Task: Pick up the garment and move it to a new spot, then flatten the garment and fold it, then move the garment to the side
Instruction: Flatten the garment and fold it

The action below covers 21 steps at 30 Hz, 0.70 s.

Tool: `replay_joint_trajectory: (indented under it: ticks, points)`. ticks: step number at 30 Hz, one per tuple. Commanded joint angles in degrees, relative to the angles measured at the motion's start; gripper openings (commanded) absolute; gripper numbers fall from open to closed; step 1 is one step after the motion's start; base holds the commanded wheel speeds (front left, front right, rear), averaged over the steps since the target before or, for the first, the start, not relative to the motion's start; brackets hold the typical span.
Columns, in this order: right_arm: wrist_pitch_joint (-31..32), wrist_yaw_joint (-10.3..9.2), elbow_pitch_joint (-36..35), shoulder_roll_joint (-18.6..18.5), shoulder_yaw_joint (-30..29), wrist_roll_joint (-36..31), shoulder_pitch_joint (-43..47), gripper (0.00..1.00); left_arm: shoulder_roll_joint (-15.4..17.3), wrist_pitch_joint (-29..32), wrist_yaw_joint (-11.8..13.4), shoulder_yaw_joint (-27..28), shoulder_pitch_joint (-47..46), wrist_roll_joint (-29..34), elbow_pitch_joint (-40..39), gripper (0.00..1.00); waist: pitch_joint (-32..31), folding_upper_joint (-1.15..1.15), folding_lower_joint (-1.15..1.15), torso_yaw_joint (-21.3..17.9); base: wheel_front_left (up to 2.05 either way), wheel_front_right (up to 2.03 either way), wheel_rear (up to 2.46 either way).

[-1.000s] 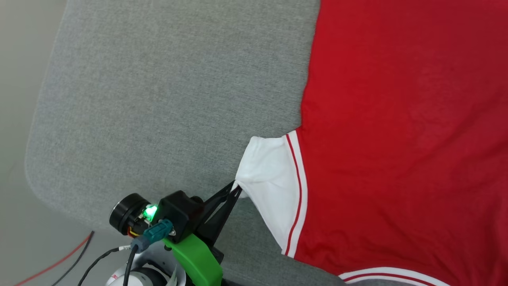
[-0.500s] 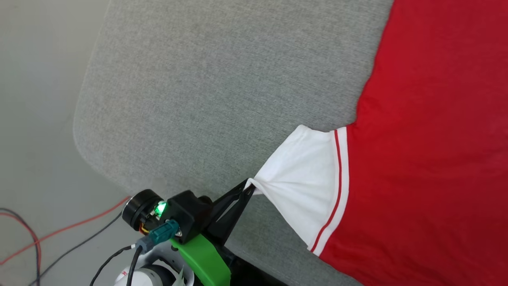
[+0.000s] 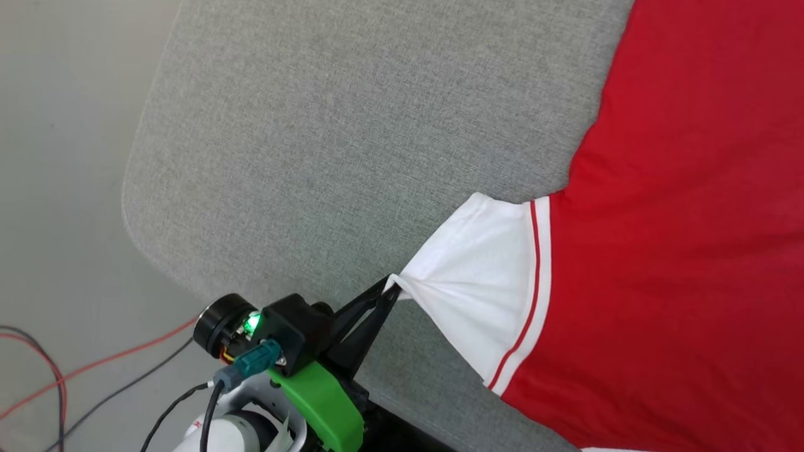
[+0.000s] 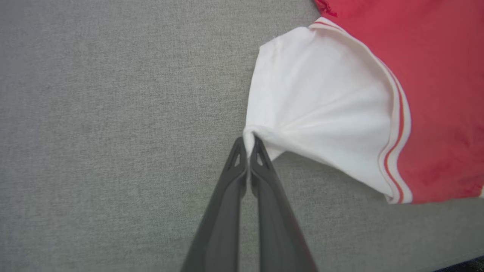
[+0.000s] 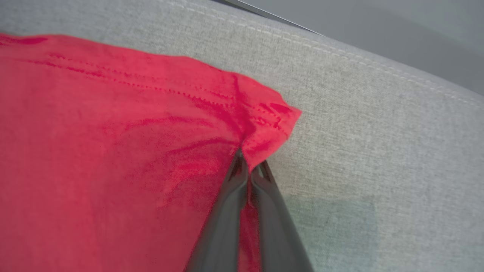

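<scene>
The garment [image 3: 678,238] is a red shirt with a white, red-striped sleeve, spread on the right half of the grey cushion. My left gripper [image 3: 391,290] is shut on the tip of the white sleeve [image 4: 314,105], which bunches into a pinch between the dark fingers [image 4: 247,145]. In the right wrist view a corner of the garment's red hem [image 5: 264,124] puckers up between the fingers of my right gripper [image 5: 249,166], shut on it near the cushion's stitched edge. The garment's lettering faces away or is out of view.
The grey fabric cushion [image 3: 301,144] has a rounded corner at the left, beyond which lies pale floor [image 3: 56,188] with red and black cables [image 3: 94,370]. Bare cushion stretches to the left of the sleeve. A stitched seam [image 5: 340,53] runs along the cushion's far edge.
The camera has swung left, so the garment sits further right in the picture. The sleeve tip stays pinched in the left gripper and now fans out tauter.
</scene>
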Motion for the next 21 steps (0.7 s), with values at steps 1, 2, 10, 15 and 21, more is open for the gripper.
replay_joint_trajectory:
  ticks: [1,2,10,15,21]
  points:
    - [0.30,-0.04,1.95,0.64,0.08,0.49,3.52,0.00,-0.35,-0.52,0.10,0.22,-1.22,-0.30,0.46,0.00,-1.72,0.62,0.00,-1.17,0.00,0.00,0.00]
    - [-0.11,-0.04,2.18,0.97,0.02,0.61,4.15,0.00,-0.67,-0.78,0.26,0.22,-1.25,-0.36,0.87,0.00,-2.53,0.62,0.00,-1.70,0.00,0.00,0.00]
    - [-2.43,-0.04,2.32,3.12,0.39,2.08,11.61,0.00,-0.78,-1.80,1.62,0.91,0.39,-1.16,3.42,0.00,-9.74,0.62,0.00,-6.82,0.00,0.00,0.00]
    - [-3.56,-0.04,1.43,5.34,-0.78,3.97,19.06,0.00,0.27,-1.39,2.25,1.50,1.38,-1.60,4.12,0.00,-14.99,0.62,0.00,-10.12,0.00,0.00,0.00]
    - [-5.36,-0.04,-1.02,8.57,-1.14,6.69,28.52,0.00,1.02,-0.95,3.34,2.17,3.45,-2.84,5.47,0.00,-21.16,0.62,0.00,-14.37,0.00,0.00,0.00]
